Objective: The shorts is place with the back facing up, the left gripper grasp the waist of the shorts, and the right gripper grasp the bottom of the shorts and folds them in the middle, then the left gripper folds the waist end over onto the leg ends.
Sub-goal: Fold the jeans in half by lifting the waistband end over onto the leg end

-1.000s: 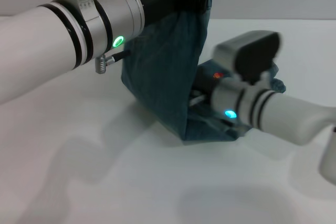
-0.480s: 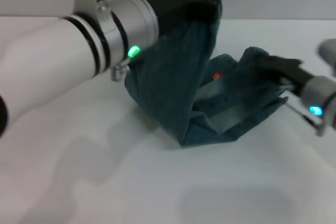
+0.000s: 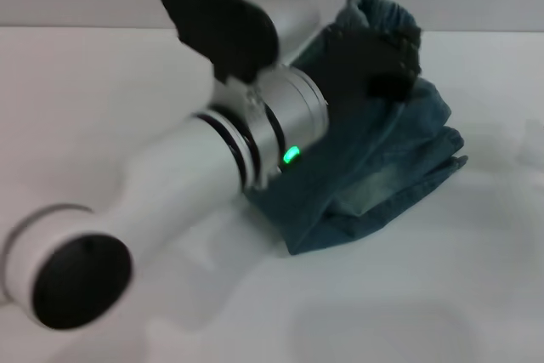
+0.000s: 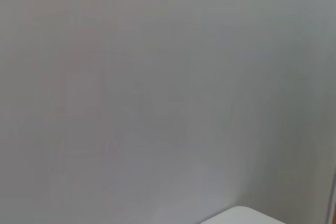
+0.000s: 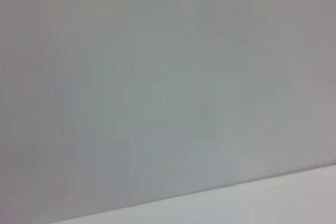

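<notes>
Soft, even, diffuse light fills the head view, with no hard glare. The left arm (image 3: 170,201) is smeared by motion blur, and the left gripper (image 3: 374,61) is a dark blur against the shorts (image 3: 382,167). Faint shadows lie on the white table (image 3: 442,295). Both wrist views show hazy grey with a white edge at the bottom.

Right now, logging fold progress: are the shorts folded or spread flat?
Folded: the shorts lie in a doubled-over heap, layers stacked, the left tool on their raised end.
</notes>
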Robot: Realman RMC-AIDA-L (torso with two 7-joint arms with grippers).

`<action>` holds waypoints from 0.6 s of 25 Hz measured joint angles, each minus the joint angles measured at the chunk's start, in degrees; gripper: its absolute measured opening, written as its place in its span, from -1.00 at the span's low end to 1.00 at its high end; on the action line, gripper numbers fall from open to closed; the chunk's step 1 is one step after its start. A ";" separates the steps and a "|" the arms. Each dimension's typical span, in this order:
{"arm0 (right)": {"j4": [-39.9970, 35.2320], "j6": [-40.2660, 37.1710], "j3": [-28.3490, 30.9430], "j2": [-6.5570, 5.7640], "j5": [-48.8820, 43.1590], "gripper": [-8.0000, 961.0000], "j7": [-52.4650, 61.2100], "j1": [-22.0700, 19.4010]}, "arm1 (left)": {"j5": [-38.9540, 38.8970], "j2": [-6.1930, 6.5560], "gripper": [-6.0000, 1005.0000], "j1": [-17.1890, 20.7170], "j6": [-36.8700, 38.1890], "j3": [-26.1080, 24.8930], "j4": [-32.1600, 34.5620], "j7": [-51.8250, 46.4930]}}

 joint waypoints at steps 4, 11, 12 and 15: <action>0.21 0.22 0.05 0.06 -0.07 -0.98 -0.05 -1.20 | -0.27 -0.19 -0.91 -4.16 12.35 6.96 10.06 -0.90; -0.08 0.25 -0.63 0.04 -1.44 -0.98 0.40 -1.29 | -0.09 0.00 -0.85 -7.78 23.33 10.55 20.12 -11.31; -0.12 0.25 -0.74 0.04 -1.44 -0.98 0.40 -1.30 | -0.03 0.01 -0.77 -7.70 23.62 10.58 20.29 -11.52; -0.22 0.27 -0.98 0.03 -1.44 -0.98 0.42 -1.32 | 0.07 0.04 -0.52 -7.42 24.59 10.78 20.78 -11.60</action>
